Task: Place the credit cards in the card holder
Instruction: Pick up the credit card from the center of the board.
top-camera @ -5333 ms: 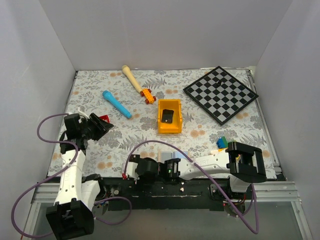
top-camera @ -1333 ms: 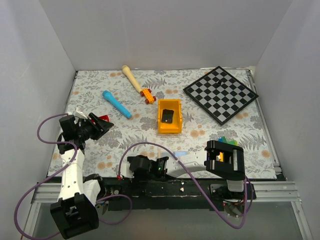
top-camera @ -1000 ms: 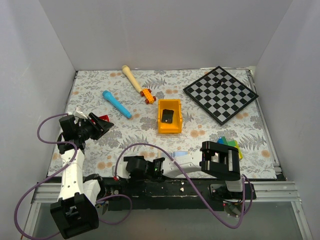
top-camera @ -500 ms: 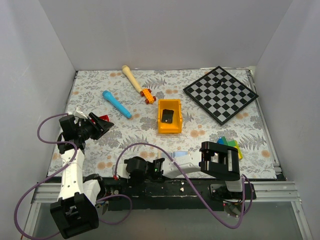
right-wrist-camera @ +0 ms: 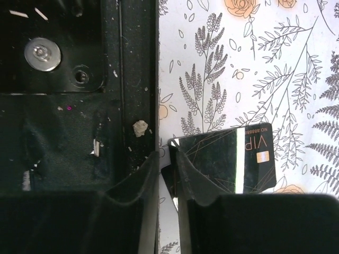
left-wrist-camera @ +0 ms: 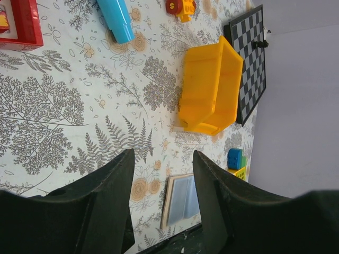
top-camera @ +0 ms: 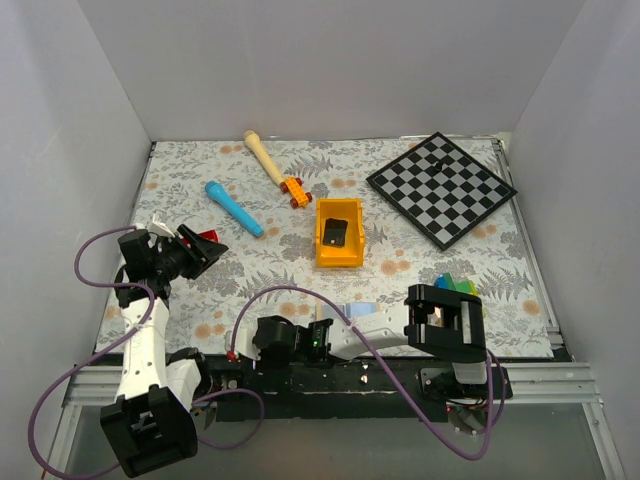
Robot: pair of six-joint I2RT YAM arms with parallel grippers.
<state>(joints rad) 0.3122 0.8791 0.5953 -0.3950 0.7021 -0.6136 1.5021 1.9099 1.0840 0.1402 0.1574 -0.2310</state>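
Observation:
A red open box lies on the floral cloth just ahead of my left gripper [left-wrist-camera: 161, 180], which hovers open and holds nothing. The tan card holder [left-wrist-camera: 183, 198] lies open near the table's front edge, showing its blue-grey lining; from above only a pale strip of the card holder [top-camera: 360, 309] shows beside the right arm. A black credit card [right-wrist-camera: 238, 159] marked VIP lies at the front edge. My right gripper [right-wrist-camera: 167, 161] stands over its left edge, jaws drawn in to a thin slit, with the card's corner in the gap.
An orange bin [top-camera: 339, 233] stands mid-table with a dark item inside. A blue cylinder [top-camera: 233, 208], wooden peg [top-camera: 262, 155] and small toy car [top-camera: 295, 190] lie at the back left. A chessboard [top-camera: 441, 188] is back right, coloured blocks [top-camera: 455, 285] front right. The black base rail [right-wrist-camera: 63, 106] borders the cloth.
My right gripper's jaws have closed from wide apart to a thin slit at the black card's edge, and the right arm shifted slightly along the front edge. The left arm has not moved.

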